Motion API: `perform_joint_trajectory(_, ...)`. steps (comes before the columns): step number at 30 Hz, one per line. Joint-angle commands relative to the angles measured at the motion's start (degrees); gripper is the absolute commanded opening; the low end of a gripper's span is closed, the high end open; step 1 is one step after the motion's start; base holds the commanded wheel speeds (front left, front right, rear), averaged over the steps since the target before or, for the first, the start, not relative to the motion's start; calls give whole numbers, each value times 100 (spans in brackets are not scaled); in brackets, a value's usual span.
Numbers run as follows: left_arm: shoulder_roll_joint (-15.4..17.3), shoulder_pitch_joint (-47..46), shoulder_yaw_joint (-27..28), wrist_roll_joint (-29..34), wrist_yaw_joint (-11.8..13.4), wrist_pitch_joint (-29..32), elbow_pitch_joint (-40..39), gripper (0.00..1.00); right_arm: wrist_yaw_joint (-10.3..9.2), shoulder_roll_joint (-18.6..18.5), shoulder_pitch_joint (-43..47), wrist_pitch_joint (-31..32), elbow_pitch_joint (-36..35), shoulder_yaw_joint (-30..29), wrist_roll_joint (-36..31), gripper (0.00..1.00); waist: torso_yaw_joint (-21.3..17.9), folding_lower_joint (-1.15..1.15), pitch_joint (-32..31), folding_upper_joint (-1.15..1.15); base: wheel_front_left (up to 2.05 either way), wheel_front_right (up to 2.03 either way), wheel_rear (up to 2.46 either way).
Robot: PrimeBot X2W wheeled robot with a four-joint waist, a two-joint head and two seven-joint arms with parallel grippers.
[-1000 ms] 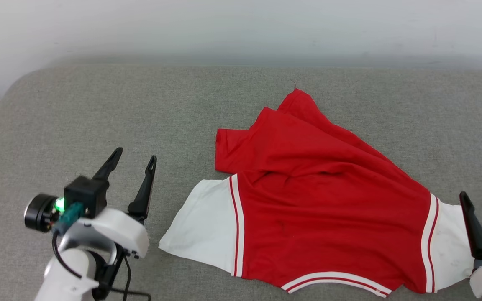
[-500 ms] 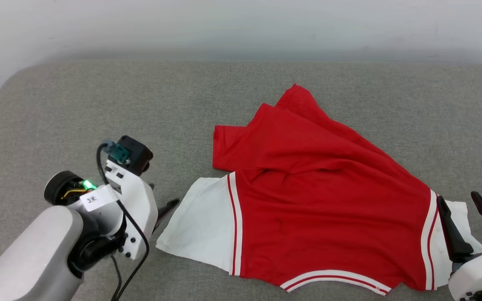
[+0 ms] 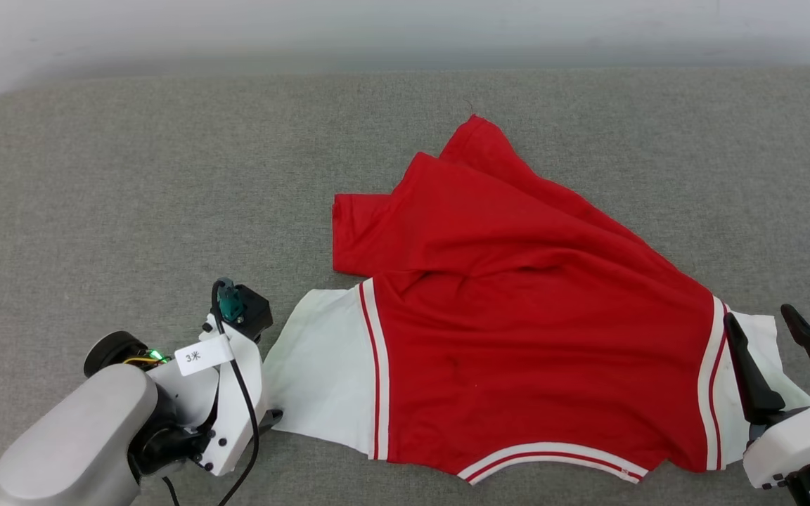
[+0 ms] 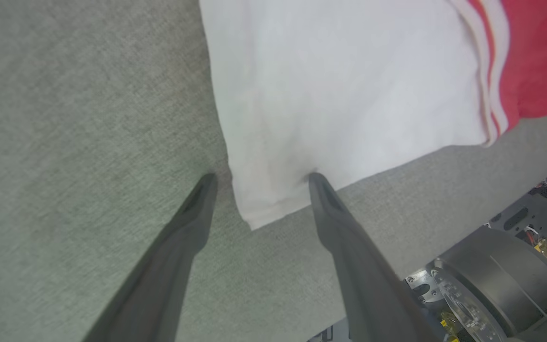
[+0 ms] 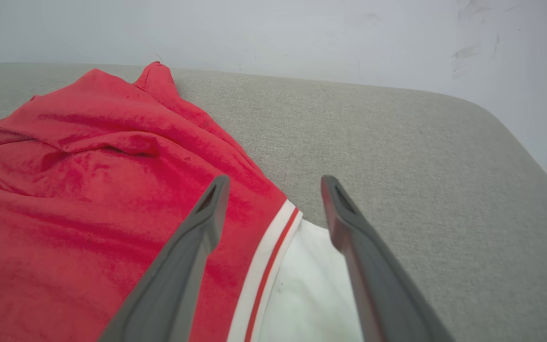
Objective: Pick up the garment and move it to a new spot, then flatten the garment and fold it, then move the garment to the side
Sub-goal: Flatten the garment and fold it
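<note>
Left jaws: parted wide, gripping nothing, pointed down at the near corner of the shirt's (image 3: 517,330) left white sleeve (image 4: 340,90). One finger (image 4: 330,209) tipped onto the sleeve's near edge, the other (image 4: 197,204) down on bare counter (image 3: 131,176) just outside the cuff, with the corner caught between them.

Shirt: spread on the grey counter directly right of the left jaws, plain red side up. Long axis from sleeve to sleeve, running left to right across the counter. Striped collar (image 3: 553,450) at the near edge; hem bunched and folded over toward the far side, ending in a peak (image 3: 472,130).

Right jaws: likewise spread and empty, poised over the right sleeve (image 5: 302,285) close by its striped seam. Hard to tell whether touching cloth.

Judged from this: probably the first pickup, one sleeve per arm, each arm at its own end of the shirt, and the left seemingly nearer to closing. Key relation: both jaws on the shirt's long axis, good for a joint lift with the cloth kept stretched, not crumpled.
</note>
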Motion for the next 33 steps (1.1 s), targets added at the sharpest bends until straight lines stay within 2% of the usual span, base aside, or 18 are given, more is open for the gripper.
perform_joint_trajectory(1,23,-96,-76,16,-3,-50,108,100,-8,40,-104,-49,21,17,9,100,-46,0,63,0,0,0,0)
perform_joint_trajectory(9,-62,-96,-737,-58,11,-280,758,100,-8,86,-219,-81,93,93,13,100,-125,0,196,0,0,0,0)
perform_joint_trajectory(10,-65,-79,-812,-99,11,-335,786,50,-8,87,-214,-84,100,95,15,100,-130,0,198,0,0,0,0)
perform_joint_trajectory(11,-64,-86,-824,-111,11,-461,807,8,-8,80,-207,-87,105,93,20,100,-132,0,199,0,0,0,0)
perform_joint_trajectory(12,-55,-91,-831,-147,11,-581,809,0,-8,67,-196,-88,109,82,27,100,-129,0,189,0,0,0,0)
perform_joint_trajectory(15,13,-113,-810,-169,8,-944,704,0,-8,21,-163,-77,106,44,30,100,-126,0,143,0,0,0,0)
perform_joint_trajectory(16,133,-123,-724,-189,5,-1329,609,0,-8,-36,-119,-42,79,16,13,100,-118,0,88,0,0,0,0)
perform_joint_trajectory(20,370,-58,-400,-191,34,-2070,661,0,-8,-253,-37,69,-36,-34,21,100,-96,0,-63,0,0,0,0)
perform_joint_trajectory(25,568,141,-185,-222,201,-2510,537,0,-8,-593,42,302,-204,-117,83,100,-80,0,-218,0,0,0,0)
perform_joint_trajectory(29,765,378,-16,-289,392,-2795,320,0,-8,-1018,183,832,-331,-15,366,100,-52,0,-317,0,0,0,0)
perform_joint_trajectory(33,909,556,65,-304,553,-2925,54,0,-8,-1643,406,1800,-473,315,826,100,-27,0,-362,0,0,0,0)
